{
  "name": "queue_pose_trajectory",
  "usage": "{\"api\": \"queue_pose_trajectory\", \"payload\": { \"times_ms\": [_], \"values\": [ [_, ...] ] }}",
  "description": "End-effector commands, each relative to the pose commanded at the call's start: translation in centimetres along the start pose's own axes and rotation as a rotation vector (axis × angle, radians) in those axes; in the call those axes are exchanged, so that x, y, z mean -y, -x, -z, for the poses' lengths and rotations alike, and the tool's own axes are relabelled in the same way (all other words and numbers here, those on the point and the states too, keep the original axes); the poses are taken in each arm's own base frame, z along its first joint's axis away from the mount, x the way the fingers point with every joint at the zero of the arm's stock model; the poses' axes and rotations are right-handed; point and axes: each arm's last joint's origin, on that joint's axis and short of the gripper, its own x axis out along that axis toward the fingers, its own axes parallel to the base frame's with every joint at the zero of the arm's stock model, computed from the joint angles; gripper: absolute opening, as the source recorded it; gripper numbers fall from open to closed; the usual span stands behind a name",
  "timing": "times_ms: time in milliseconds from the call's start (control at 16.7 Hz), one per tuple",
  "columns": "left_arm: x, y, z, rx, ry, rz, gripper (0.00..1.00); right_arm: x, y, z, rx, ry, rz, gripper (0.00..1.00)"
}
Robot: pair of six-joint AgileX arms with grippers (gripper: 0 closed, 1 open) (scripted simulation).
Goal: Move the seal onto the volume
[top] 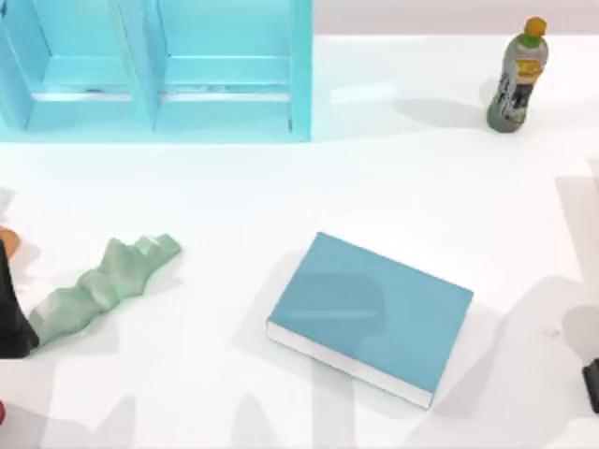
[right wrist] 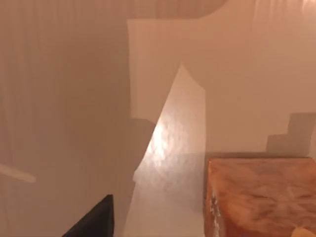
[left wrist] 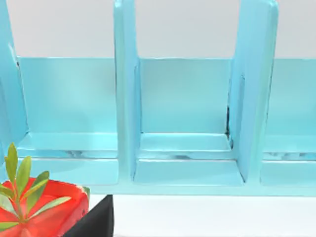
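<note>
The right hand (top: pixel 591 385) sits at the right edge of the tabletop (top: pixel 234 196). Whether it is apart or together cannot be told. In the right wrist view a dark piece of it juts in low. Close by it stands the seal (right wrist: pixel 261 200), an orange-tan mottled block resting on the tabletop and apart from the hand. Nothing is clamped on the seal.

Farther from the right hand, toward the middle of the tabletop, lies the volume (top: pixel 374 313). It lies flat, teal cover up, turned at an angle, with its white page edges along the near side. Nothing rests on its cover. Well beyond the right hand, at the far right corner, stands an orange-capped bottle (top: pixel 517 79).

The left hand (top: pixel 11 313) is parked at the left edge; its state cannot be told either. Just beside it lies a pale green jagged piece (top: pixel 98 285). The left wrist view has a red pot with green leaves (left wrist: pixel 42 210) close below the hand. Beyond it stands the turquoise shelf unit (left wrist: pixel 126 98), with upright dividers and open compartments.
</note>
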Motion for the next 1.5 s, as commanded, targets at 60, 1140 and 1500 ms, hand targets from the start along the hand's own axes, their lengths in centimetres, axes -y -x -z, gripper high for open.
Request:
{"api": "queue_pose_trajectory", "payload": {
  "times_ms": [60,1140,1500],
  "values": [
    [0.00,0.00,0.00,0.000,0.000,0.000,1.00,0.00,0.00,0.00,0.000,0.000,0.000,1.00],
    [0.00,0.00,0.00,0.000,0.000,0.000,1.00,0.00,0.00,0.00,0.000,0.000,0.000,0.00],
    [0.00,0.00,0.00,0.000,0.000,0.000,1.00,0.02,0.17,0.01,0.003,-0.004,0.001,0.00]
  ]
}}
